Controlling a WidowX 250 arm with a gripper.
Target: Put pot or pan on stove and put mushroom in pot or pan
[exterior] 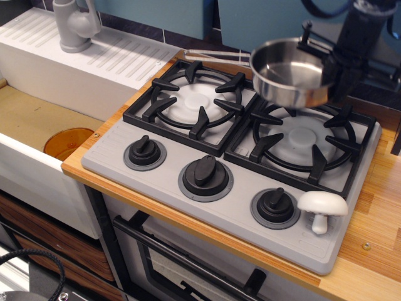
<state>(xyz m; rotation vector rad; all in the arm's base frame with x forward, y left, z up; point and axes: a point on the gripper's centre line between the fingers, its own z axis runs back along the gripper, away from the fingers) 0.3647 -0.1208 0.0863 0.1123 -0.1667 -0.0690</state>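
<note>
Observation.image: hand (338, 63) gripping steel saucepan (291, 72), hovering above right burner grate (301, 138) of stove (244, 213); pan not yet landed; mushroom (322, 209) waiting beside right knob (275, 206).

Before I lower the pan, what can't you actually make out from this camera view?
- Tool: its fingertips are hidden behind the saucepan, so the grip on the rim can't be confirmed.
- Whether the saucepan touches the right burner grate: unclear from this single angle.
- Arm above the tool: cut off by the top edge.
- Mushroom: fully visible.
</note>
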